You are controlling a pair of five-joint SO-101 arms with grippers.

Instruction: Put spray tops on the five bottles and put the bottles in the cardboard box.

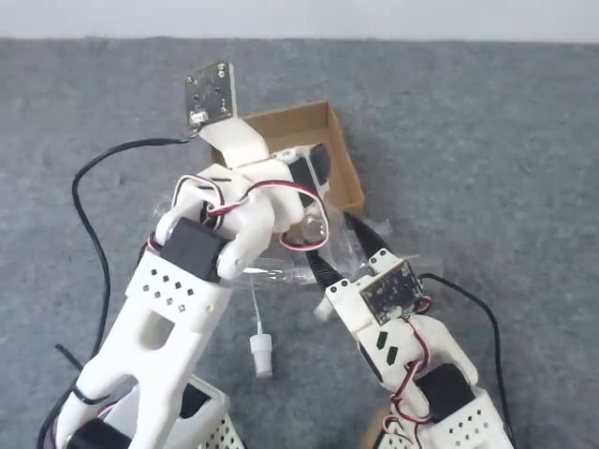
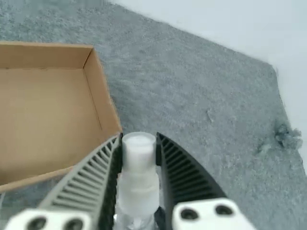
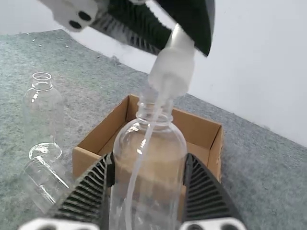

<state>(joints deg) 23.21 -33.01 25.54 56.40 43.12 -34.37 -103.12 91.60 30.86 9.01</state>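
Left fingers (image 2: 91, 177) pinch the spray top (image 2: 138, 163) — right fingers (image 3: 88, 189) clasp the bottle (image 3: 153, 148) (directly beneath).

Layout on the table (image 1: 487, 122). The box (image 1: 309, 126) lies at the far side, behind both arms. Just before it a bottle (image 3: 148, 158) stands between the jaws of the right gripper (image 3: 147, 160). A spray top (image 3: 175, 67), clamped in the left gripper (image 2: 138, 139), is over the neck of the bottle, with its tube inside. A spare bottle (image 3: 42, 110) stands beside the box. A loose spray top (image 1: 261, 354) lies nearer, between the arms.
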